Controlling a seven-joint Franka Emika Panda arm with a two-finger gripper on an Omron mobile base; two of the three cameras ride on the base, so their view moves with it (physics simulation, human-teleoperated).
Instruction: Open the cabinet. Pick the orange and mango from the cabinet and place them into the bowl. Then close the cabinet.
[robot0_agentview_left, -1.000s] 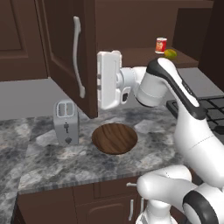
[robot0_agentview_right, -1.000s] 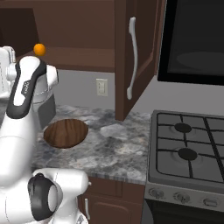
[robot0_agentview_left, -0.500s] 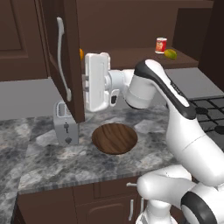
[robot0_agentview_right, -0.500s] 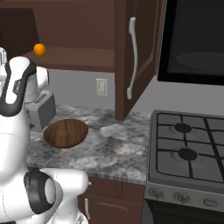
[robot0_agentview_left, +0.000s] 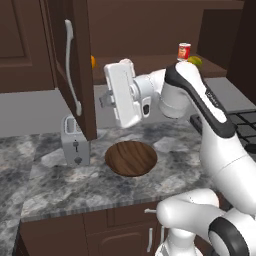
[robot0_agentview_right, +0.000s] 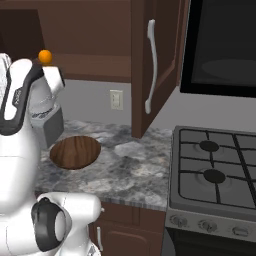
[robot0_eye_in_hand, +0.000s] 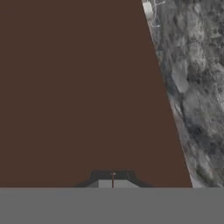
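Note:
The cabinet stands with both doors swung out; its left door (robot0_agentview_left: 82, 90) is nearly edge-on and the right door (robot0_agentview_right: 165, 60) hangs over the counter. My gripper (robot0_agentview_left: 104, 100) is shut, empty, with its tips clear of the left door's inner face, which shows as brown panel (robot0_eye_in_hand: 78, 87) behind the closed tips (robot0_eye_in_hand: 113, 183). The orange (robot0_agentview_left: 93, 61) (robot0_agentview_right: 45, 56) sits on the cabinet shelf just behind that door. The mango (robot0_agentview_left: 194, 61) lies at the shelf's right end. The wooden bowl (robot0_agentview_left: 131, 157) (robot0_agentview_right: 75, 152) rests empty on the counter below my hand.
A red can (robot0_agentview_left: 184, 51) stands beside the mango. A silver toaster (robot0_agentview_left: 75, 145) sits left of the bowl, under the open left door. The gas stove (robot0_agentview_right: 215, 170) is to the right, with a dark microwave (robot0_agentview_right: 220, 45) above it.
The left door has swung further out to the left, and my hand has pushed it leftward, then backed off to the right, staying shut, clear of its inner face.

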